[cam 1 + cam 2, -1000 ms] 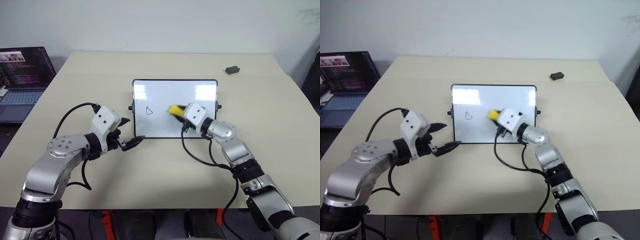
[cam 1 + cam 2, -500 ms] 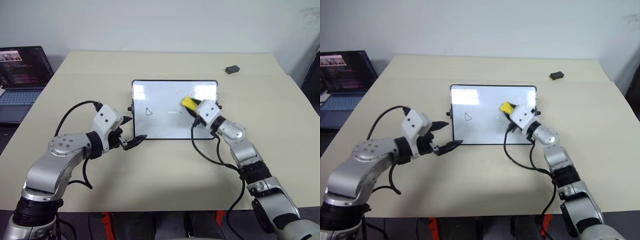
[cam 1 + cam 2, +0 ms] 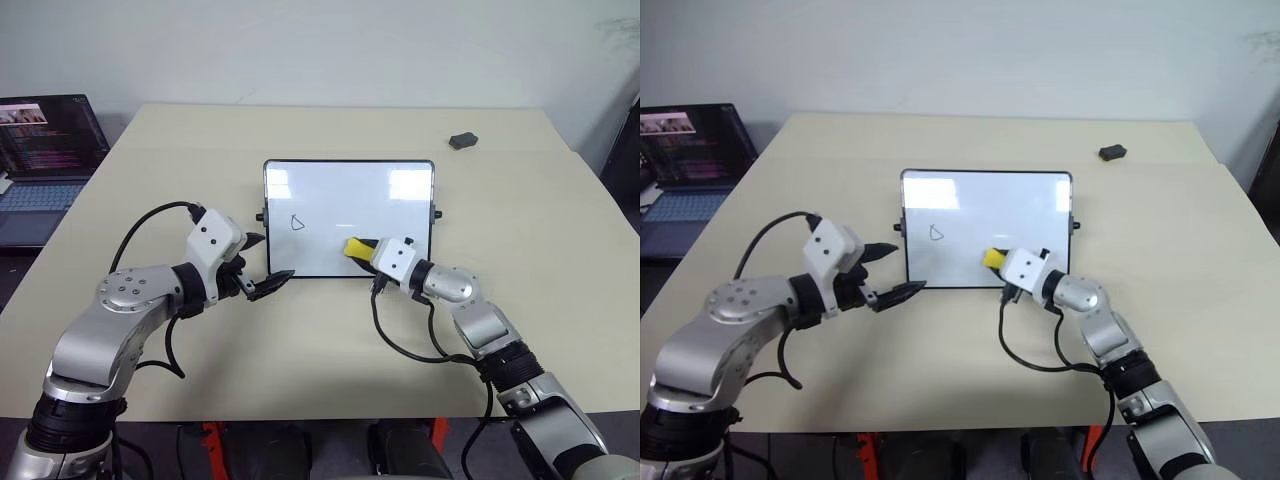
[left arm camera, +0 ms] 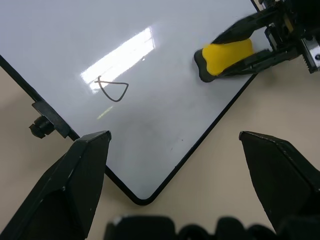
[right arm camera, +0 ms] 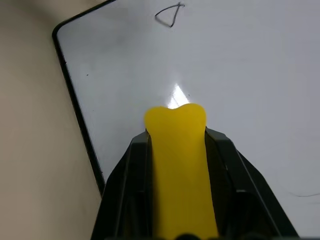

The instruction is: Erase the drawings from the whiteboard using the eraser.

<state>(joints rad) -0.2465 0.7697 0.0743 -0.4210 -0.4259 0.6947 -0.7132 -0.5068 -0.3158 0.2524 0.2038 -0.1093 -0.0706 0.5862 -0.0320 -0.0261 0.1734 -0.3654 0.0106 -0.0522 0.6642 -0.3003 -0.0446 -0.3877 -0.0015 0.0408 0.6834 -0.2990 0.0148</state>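
The right claw (image 3: 362,250) is clamped tight on the eraser (image 3: 357,247), which sits on the whiteboard (image 3: 340,190) near its front edge, and only the triangle doodle (image 3: 297,222) looks left on the board, off toward the left claw (image 3: 262,266). That left claw hangs open and empty just off the board's front left corner, so it could pin the frame if the board slides on the table (image 3: 330,130). I'd keep the eraser flat, swipe it across to the triangle and scrub it with short firm passes.
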